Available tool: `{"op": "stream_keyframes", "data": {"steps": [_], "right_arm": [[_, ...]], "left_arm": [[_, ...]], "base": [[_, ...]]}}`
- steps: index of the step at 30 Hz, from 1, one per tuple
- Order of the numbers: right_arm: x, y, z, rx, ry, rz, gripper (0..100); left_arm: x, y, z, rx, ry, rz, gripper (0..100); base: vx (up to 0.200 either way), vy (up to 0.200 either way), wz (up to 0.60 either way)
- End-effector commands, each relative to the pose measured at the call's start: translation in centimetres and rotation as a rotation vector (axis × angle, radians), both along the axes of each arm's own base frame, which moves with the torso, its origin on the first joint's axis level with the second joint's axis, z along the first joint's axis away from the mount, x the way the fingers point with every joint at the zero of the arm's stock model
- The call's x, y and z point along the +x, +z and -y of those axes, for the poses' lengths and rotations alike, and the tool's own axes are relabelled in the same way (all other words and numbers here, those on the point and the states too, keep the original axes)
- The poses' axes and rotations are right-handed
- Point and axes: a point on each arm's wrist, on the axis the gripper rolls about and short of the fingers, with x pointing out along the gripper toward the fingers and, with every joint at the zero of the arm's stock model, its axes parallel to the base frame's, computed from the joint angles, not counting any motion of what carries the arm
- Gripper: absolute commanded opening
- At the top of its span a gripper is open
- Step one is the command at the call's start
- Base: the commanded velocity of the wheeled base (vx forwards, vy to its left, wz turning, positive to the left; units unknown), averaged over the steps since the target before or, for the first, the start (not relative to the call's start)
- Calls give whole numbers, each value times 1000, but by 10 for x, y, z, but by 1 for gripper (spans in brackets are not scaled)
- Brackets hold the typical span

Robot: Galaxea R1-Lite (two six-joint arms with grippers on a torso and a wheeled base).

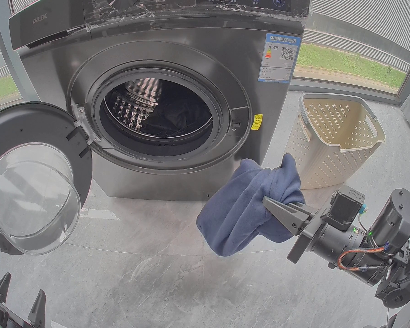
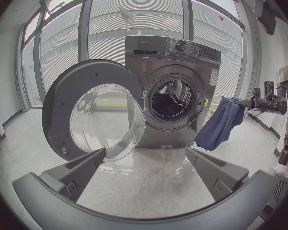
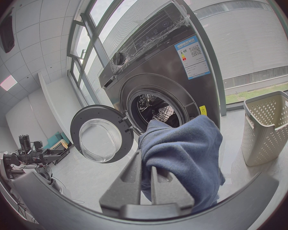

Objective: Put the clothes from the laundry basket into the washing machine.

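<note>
My right gripper (image 1: 272, 204) is shut on a blue garment (image 1: 241, 208), which hangs in the air in front of the washing machine (image 1: 168, 46), below and right of its round opening (image 1: 157, 110). The blue garment (image 3: 185, 150) drapes over the shut gripper (image 3: 147, 173) in the right wrist view and hangs at mid-right as the blue garment (image 2: 219, 125) in the left wrist view. Dark cloth lies inside the drum (image 1: 177, 112). The cream laundry basket (image 1: 337, 137) stands right of the machine, its visible inside bare. My left gripper (image 2: 144, 155) is open, low at the left, with nothing between its fingers.
The machine's round door (image 1: 32, 178) is swung wide to the left, its glass bowl facing outward near my left arm. Grey tiled floor (image 1: 146, 260) lies in front of the machine. Windows run behind the machine and the basket.
</note>
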Motion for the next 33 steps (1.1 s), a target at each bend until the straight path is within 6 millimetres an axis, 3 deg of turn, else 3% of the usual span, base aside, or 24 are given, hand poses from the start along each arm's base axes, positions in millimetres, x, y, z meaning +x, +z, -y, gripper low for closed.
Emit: {"op": "stream_keyframes", "data": {"steps": [1, 4, 17, 33], "right_arm": [[3, -1, 0, -2, -10, -2, 0], [4, -1, 1, 1, -16, -2, 0], [4, -1, 0, -1, -18, -4, 0], [5, -3, 0, -6, -16, -9, 0]], "left_arm": [[0, -4, 0, -1, 0, 2, 100], [0, -4, 0, -1, 0, 2, 100], [0, -4, 0, -1, 0, 2, 100], [0, -4, 0, -2, 0, 2, 100]], "base": [[0, 0, 0], [0, 0, 0], [0, 200, 0], [13, 0, 0]]}}
